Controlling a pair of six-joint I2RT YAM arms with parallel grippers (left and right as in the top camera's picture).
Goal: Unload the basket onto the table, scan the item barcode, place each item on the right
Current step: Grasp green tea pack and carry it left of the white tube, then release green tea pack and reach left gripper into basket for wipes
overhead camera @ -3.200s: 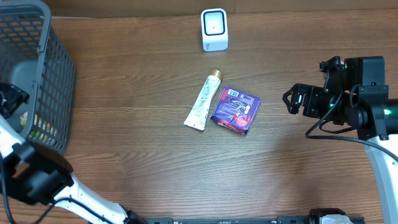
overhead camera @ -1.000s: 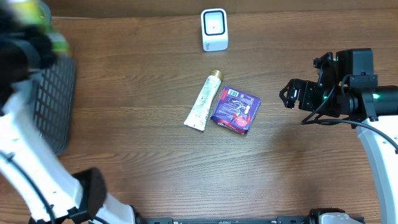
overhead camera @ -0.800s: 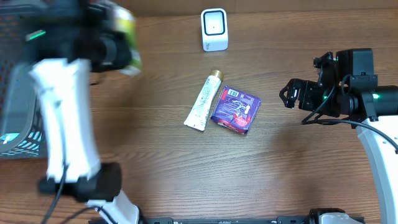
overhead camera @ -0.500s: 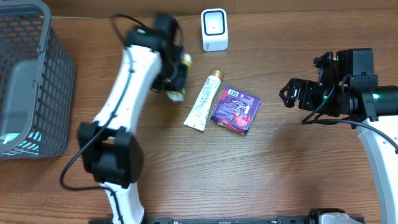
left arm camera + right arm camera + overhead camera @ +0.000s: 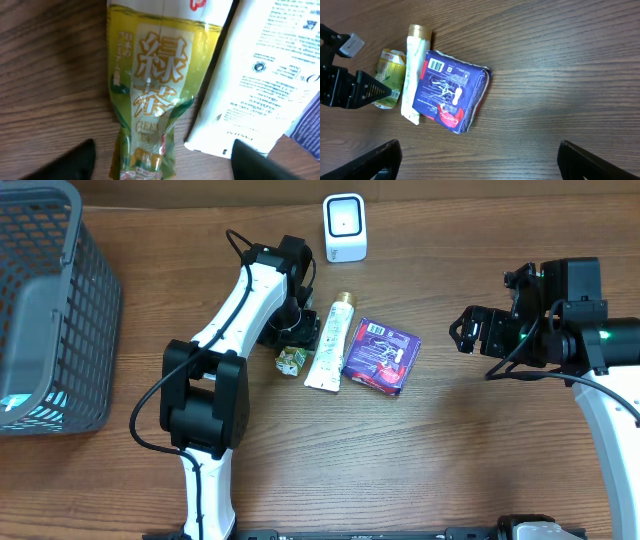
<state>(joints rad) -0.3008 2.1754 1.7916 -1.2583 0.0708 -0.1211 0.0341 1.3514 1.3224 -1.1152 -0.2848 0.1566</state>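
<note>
From overhead, the green tea packet [image 5: 291, 360] lies flat near the middle of the bench [image 5: 450, 460], just left of a white tube [image 5: 325, 345]; whether the two touch is hard to tell here. A purple packet [image 5: 378, 357] sits against the tube's right side. The left gripper [image 5: 298, 332] hovers just beyond the tea packet on its far side, beside the tube, with its arm stretched across from the near edge. The barcode scanner [image 5: 344, 227] stands upright at the middle of the far edge, apart from the three items. A grey basket [image 5: 60, 300] fills the far-left corner. The right gripper [image 5: 465, 337] hangs over the right half of the bench, well clear of the purple packet, with its jaws spread. In the left wrist view, the left gripper [image 5: 162, 160] has its dark fingertips [image 5: 75, 160] wide apart, holding nothing. The green tea packet [image 5: 147, 100] lies on the wood below them, printed face up, its edge meeting the white tube [image 5: 255, 75]. In the right wrist view, the right gripper [image 5: 480, 160] is fully apart and empty. Ahead of it lie the purple packet [image 5: 452, 92] with a barcode label showing, the tube [image 5: 415, 75] and the green tea packet [image 5: 387, 75], partly hidden by the left gripper [image 5: 350, 90].
</note>
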